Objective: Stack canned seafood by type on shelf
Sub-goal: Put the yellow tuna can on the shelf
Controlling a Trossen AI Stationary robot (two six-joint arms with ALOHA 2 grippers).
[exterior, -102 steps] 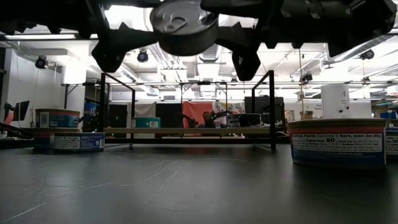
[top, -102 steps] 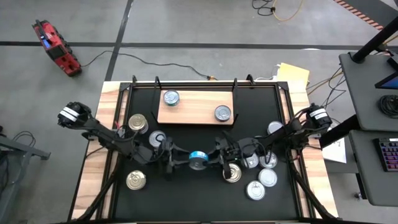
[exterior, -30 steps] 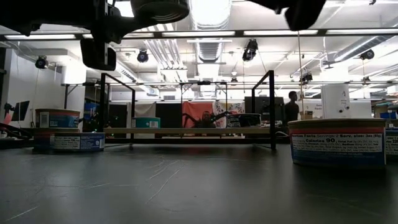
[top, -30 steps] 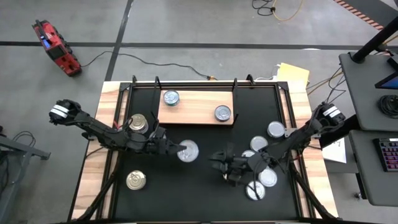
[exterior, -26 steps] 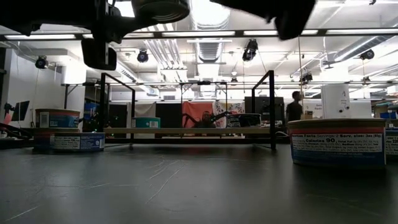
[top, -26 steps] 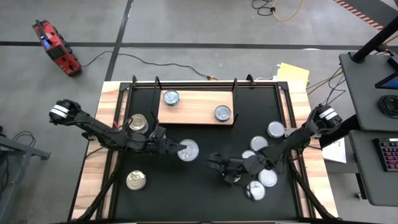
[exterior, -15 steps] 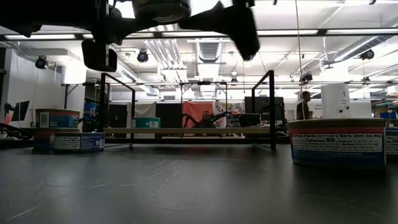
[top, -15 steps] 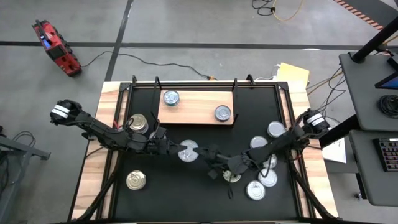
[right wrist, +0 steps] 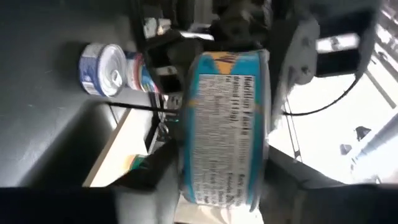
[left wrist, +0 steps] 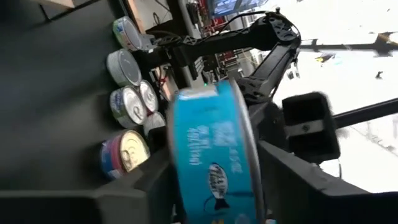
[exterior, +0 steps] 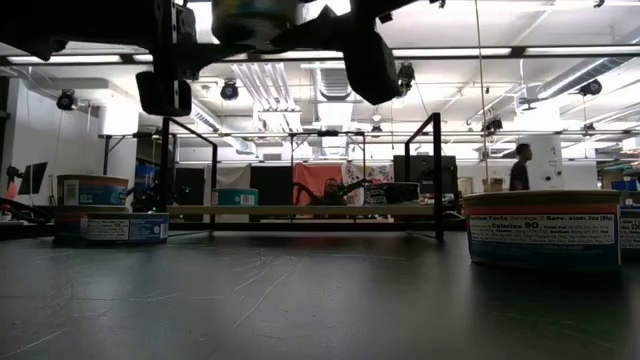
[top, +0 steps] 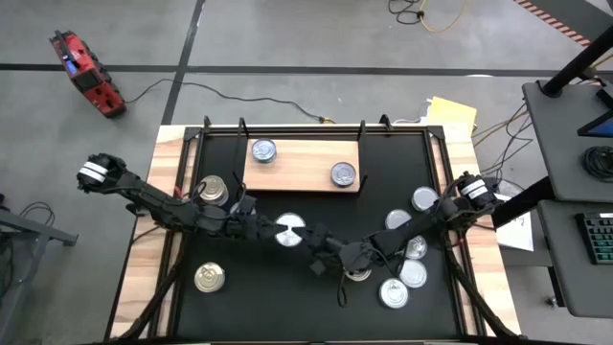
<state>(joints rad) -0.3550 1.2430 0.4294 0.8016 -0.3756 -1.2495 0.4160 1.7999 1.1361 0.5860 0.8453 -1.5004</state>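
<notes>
A silver-topped, blue-labelled can (top: pixel 288 230) hangs above the middle of the black table, between both grippers. My right gripper (top: pixel 305 235) comes in from the right and is shut on it. My left gripper (top: pixel 277 230) comes in from the left. It is open, with one finger above and one below the can (left wrist: pixel 211 155); whether they still touch it I cannot tell. The wooden shelf (top: pixel 302 153) lies at the far middle. Two silver-topped cans stand on it, one at its left end (top: pixel 263 149) and one at its right end (top: pixel 343 174). My right gripper pinches the can between its two fingers, one on each flat end (right wrist: pixel 261 162). The label wall (right wrist: pixel 224 130) faces back along the fingers. The fingers come level from the table's right. The can is lifted clear of the table, silver top up.
Gold-topped cans stand at the left (top: pixel 213 188), the near left (top: pixel 210 278) and under my right arm (top: pixel 356 272). Several silver-topped cans cluster at the right (top: pixel 413 273). Bare black table (top: pixel 278 307) lies near the front middle. A person walks in the room beyond (exterior: pixel 519 165).
My right gripper has gone toward the table's left, up to the can held by my left gripper. It has rolled and shut on the can. My left gripper has kept its place and its fingers have parted a little. The can has stayed in the air.
</notes>
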